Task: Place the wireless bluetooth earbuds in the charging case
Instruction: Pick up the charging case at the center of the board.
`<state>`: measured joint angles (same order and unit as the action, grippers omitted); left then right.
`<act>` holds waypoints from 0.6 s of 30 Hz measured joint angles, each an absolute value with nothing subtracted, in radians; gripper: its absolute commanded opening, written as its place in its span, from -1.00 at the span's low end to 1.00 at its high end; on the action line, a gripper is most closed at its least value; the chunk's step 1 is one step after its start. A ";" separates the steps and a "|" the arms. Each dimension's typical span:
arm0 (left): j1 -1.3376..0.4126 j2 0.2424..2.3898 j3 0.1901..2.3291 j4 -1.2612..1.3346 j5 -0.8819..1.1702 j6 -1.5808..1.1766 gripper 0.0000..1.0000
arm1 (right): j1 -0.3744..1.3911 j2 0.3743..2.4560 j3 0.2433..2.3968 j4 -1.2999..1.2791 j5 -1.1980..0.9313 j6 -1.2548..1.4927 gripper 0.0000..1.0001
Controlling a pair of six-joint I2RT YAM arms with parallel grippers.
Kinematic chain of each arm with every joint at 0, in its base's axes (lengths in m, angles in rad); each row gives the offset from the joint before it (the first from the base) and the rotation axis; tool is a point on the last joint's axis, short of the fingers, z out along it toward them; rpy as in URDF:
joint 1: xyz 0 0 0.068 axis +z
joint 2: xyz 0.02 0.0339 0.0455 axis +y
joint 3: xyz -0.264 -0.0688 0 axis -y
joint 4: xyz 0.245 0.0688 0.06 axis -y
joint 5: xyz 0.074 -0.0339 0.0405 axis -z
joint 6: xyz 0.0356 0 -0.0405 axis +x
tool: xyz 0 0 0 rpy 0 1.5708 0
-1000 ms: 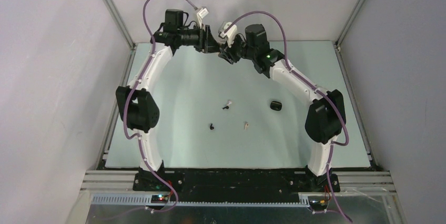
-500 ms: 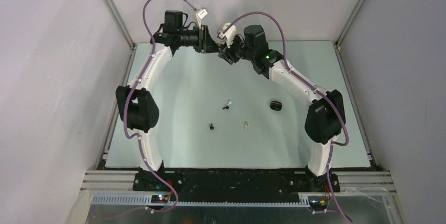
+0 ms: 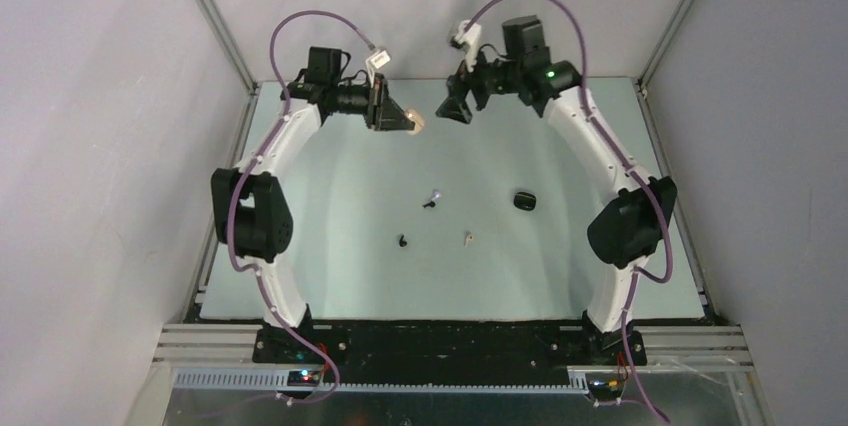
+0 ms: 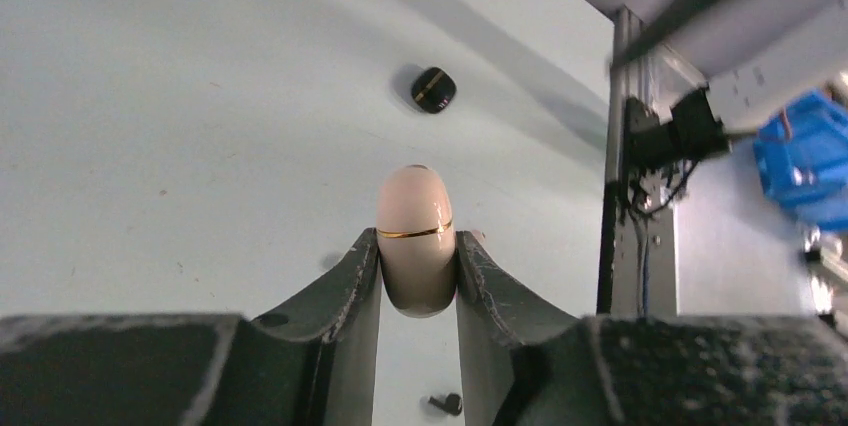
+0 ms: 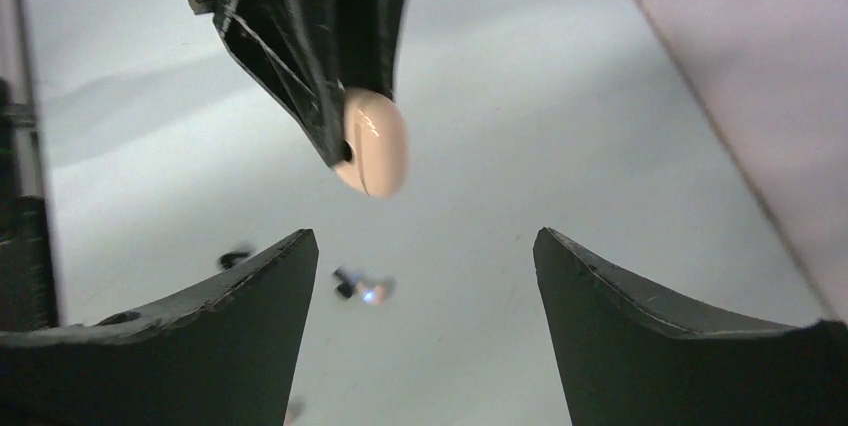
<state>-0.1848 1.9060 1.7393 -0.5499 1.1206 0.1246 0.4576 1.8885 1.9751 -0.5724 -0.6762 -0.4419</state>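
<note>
The left gripper (image 3: 410, 124) is clamping a cream charging case (image 3: 418, 127) between its fingers, over the far middle of the table (image 3: 330, 266). In the left wrist view the two dark fingers (image 4: 360, 276) are pressing on the case's lower half. Its rounded upper half is sticking out past the fingertips, and a thin gold line (image 4: 414, 233) is running around it just above the grip. The lid is looking shut, with no gap showing at that line.

The right gripper (image 3: 452, 106) is hanging just to the right of the left one, apart from it, with its jaws standing wide and nothing between them. It is pointing towards the held case. In its own view, the case is showing beyond its spread fingertips (image 5: 290, 246), not touching them.

The earbuds are all lying loose on the table, nearer than both grippers:
- A pale earbud (image 3: 436, 193) and a black earbud (image 3: 428, 204) are sitting just beside each other near the middle.
- A second black earbud (image 3: 403, 241) is lying nearer and to the left.
- A cream earbud (image 3: 468, 238) is lying nearer and to the right.

A black case (image 3: 525, 200) is resting on the table to the right of the buds, well apart from them.
</note>
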 measured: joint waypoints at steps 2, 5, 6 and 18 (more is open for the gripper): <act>-0.176 1.868 1.686 -0.561 1.168 0.209 -1.00 | 0.416 1.889 2.034 -0.666 -0.742 -0.416 0.65; -0.159 1.813 1.642 -0.561 1.242 0.326 -1.00 | 0.364 1.895 2.126 -0.795 -0.835 -0.418 0.61; -0.156 1.796 1.631 -0.559 1.250 0.356 -1.00 | 0.352 1.897 2.150 -0.828 -0.873 -0.432 0.60; -0.268 1.528 1.451 -0.548 1.209 0.588 -1.00 | 0.355 1.871 2.040 -0.948 -1.116 -0.602 0.59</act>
<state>-0.2676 1.5280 1.4506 -0.5484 1.2095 0.5884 0.3546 1.8713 2.0396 -0.9482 -1.1164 -0.6022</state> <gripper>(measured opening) 0.326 0.779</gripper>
